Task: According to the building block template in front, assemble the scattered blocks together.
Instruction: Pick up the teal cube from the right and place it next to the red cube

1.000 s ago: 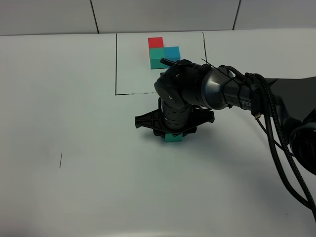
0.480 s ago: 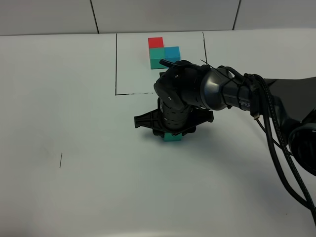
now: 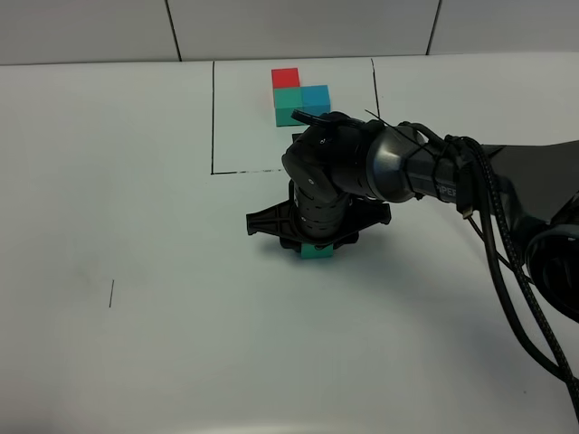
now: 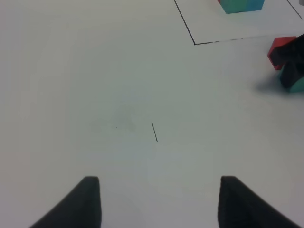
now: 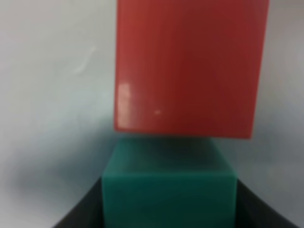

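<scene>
The building block template (image 3: pixel 298 95) is a touching red, teal-green and blue trio inside thin black lines at the back of the table. My right gripper (image 3: pixel 317 244) reaches across to the table's middle and is shut on a loose teal-green block (image 3: pixel 317 254) that rests on the table. In the right wrist view this teal-green block (image 5: pixel 168 185) sits between the dark fingers (image 5: pixel 83 213), with a loose red block (image 5: pixel 187 66) touching its far side. My left gripper (image 4: pixel 159 204) hovers over bare table, open and holding nothing. From there the red block (image 4: pixel 280 47) shows partly behind the right gripper.
A short black mark (image 3: pixel 111 292) is drawn on the white table at the left. The right arm's black cables (image 3: pixel 507 262) hang over the right side. A tiled wall (image 3: pixel 289 27) borders the table at the back.
</scene>
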`<action>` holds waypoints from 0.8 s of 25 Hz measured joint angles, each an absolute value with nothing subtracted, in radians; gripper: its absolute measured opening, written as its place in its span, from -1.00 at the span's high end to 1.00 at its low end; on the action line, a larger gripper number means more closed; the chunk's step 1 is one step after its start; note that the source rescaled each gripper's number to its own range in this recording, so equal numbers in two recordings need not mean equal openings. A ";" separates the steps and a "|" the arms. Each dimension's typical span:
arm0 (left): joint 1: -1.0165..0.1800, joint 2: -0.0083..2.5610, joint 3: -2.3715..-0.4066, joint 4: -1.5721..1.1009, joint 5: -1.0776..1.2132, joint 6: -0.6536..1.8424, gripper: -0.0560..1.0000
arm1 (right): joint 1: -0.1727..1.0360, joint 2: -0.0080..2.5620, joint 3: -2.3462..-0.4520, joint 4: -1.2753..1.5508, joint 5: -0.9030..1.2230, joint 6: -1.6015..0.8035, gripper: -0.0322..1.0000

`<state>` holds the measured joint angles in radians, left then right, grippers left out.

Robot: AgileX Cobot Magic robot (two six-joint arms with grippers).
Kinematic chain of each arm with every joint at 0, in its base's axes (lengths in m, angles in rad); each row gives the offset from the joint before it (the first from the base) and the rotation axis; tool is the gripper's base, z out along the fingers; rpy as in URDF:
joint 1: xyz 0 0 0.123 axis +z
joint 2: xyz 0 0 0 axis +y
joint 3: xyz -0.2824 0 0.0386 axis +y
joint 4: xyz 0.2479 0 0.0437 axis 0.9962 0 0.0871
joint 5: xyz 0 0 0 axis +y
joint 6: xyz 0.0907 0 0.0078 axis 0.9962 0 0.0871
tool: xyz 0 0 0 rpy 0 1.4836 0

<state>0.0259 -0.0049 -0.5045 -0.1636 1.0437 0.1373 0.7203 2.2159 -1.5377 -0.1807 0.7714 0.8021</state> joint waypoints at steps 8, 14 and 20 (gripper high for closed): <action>0.026 -0.005 -0.505 -0.164 1.044 0.137 0.48 | 0.712 2.220 -1.538 -0.185 0.748 0.802 0.92; 0.026 -0.005 -0.505 -0.164 1.044 0.137 0.48 | 0.710 2.222 -1.538 -0.196 0.740 0.807 0.92; 0.026 -0.005 -0.505 -0.164 1.044 0.137 0.48 | 0.710 2.225 -1.538 -0.207 0.735 0.810 0.92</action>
